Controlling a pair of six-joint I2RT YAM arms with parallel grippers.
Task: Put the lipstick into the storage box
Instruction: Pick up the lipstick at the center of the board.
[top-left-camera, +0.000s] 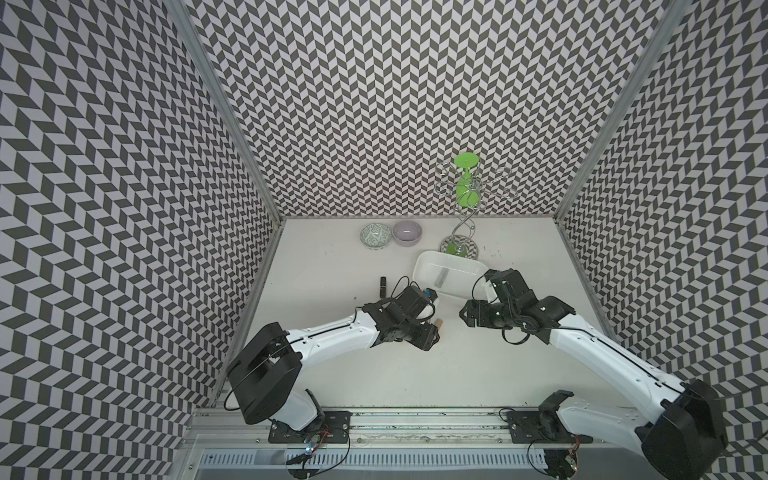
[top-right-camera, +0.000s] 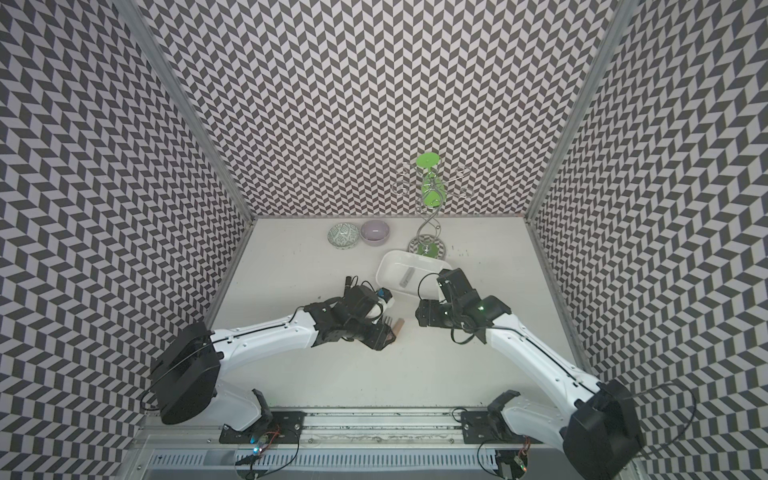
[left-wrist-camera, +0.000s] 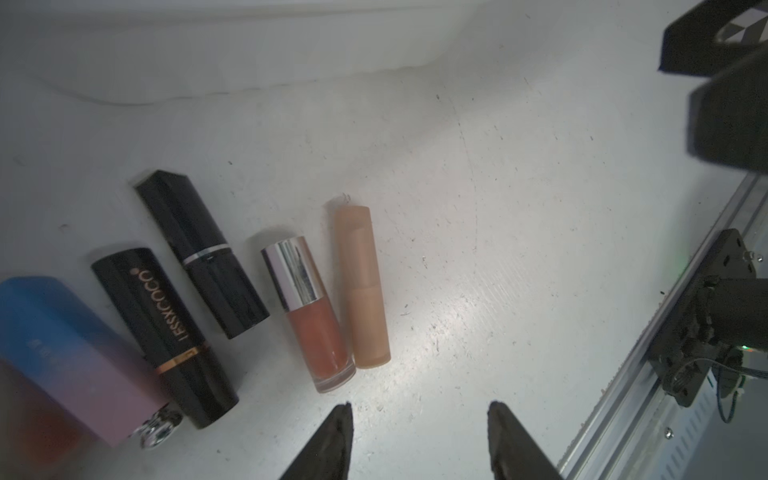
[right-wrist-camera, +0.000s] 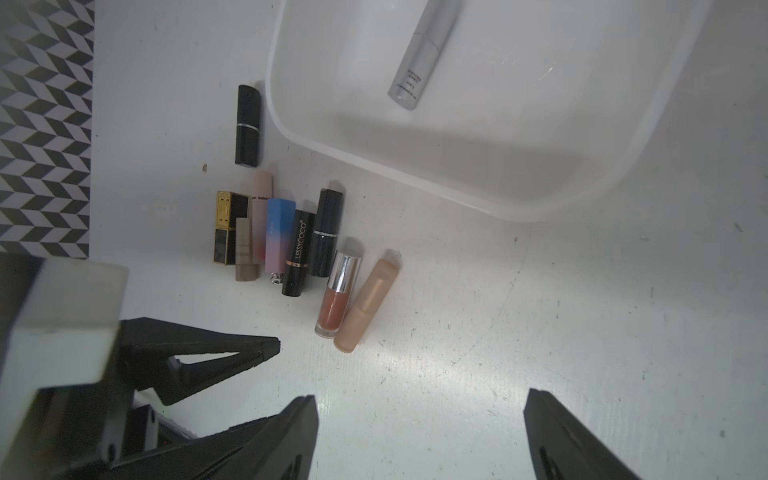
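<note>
Nearest, the left gripper (left-wrist-camera: 419, 411) and right gripper (right-wrist-camera: 422, 399) hang above the table (right-wrist-camera: 540, 311) with jaws apart and empty, while just beyond them lipsticks (right-wrist-camera: 299, 253) lie flat side by side, long axes aimed toward the storage box (right-wrist-camera: 415, 183), which holds a silver lipstick (right-wrist-camera: 424, 54).

- Robotics lab test cell, not a lived-in room.
- Three walls were faced with a black-and-white chevron-patterned sheet (top-left-camera: 374, 104) and framed by bare aluminium corner posts (top-left-camera: 227, 112), forming a booth around the rig.
- A scuffed white tabletop (top-left-camera: 395, 365) made up the working surface.
- Two white-and-black robot arms, the left arm (top-left-camera: 332, 332) and the right arm (top-left-camera: 602, 353), were bolted by black base plates to an aluminium rail (top-left-camera: 424, 424) at the near edge.
- Loose wires and a small lit circuit board (top-left-camera: 309, 449) hung exposed by the rail, above a slotted grey cable duct (top-left-camera: 374, 459).
- Household pieces stood as props: a white shallow rectangular plastic storage box (top-left-camera: 461, 266), a round green-patterned bowl (top-left-camera: 375, 236), a round lilac bowl (top-left-camera: 407, 233) and a chrome wire stand (top-left-camera: 469, 248).
</note>
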